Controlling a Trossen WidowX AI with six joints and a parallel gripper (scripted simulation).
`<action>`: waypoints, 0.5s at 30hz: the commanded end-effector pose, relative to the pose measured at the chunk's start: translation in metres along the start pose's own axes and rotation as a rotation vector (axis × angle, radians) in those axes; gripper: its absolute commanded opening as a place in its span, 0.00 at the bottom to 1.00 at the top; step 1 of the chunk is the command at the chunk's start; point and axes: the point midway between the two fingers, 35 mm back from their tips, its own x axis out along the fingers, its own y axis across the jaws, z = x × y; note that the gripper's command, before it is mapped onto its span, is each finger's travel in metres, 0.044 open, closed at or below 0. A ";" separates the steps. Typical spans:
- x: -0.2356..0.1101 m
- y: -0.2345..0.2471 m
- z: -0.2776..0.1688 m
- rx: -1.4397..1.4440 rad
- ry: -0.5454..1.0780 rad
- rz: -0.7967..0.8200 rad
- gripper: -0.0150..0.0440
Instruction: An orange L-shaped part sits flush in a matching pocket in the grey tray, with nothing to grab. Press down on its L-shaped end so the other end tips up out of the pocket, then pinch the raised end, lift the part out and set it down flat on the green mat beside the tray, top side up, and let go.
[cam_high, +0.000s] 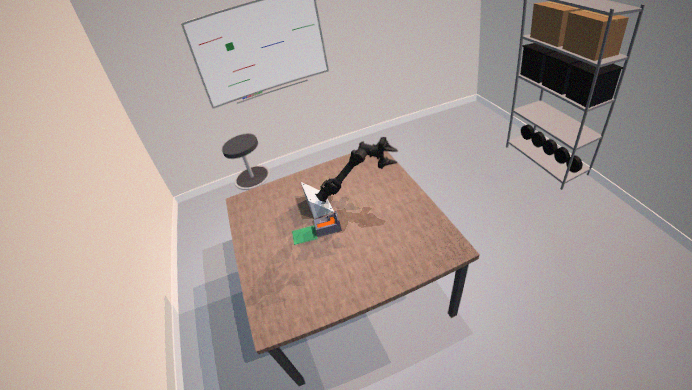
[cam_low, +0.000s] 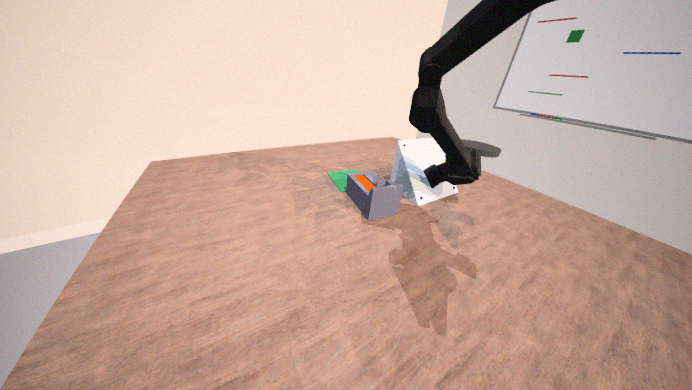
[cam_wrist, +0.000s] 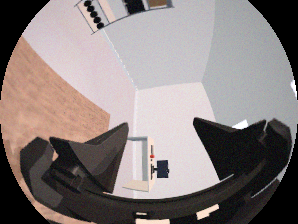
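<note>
While the black parallel-jaw gripper (cam_high: 389, 153) hangs wide open and empty at the bench's far edge, a white wedge-shaped mount (cam_low: 417, 172) crowds the grey tray (cam_low: 378, 201) holding the orange L-shaped part (cam_low: 366, 183), mid-bench.

Open black pincer (cam_high: 389, 153) hangs past the brown wooden table's (cam_high: 400, 260) far edge; grey tray (cam_high: 334, 228) holding orange L-shaped part (cam_high: 325, 225) well away from it, flat green mat (cam_high: 304, 235) beyond.

Even, bright light; soft arm shadow on table (cam_low: 200, 280); wrist view fisheye, black-vignetted, slightly blurred.
</note>
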 end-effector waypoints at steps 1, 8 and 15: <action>-0.001 -0.001 0.004 -0.003 -0.002 -0.006 0.89; -0.030 -0.023 0.059 -0.099 -0.034 -0.124 0.58; -0.069 -0.035 0.127 -0.208 -0.080 -0.251 0.56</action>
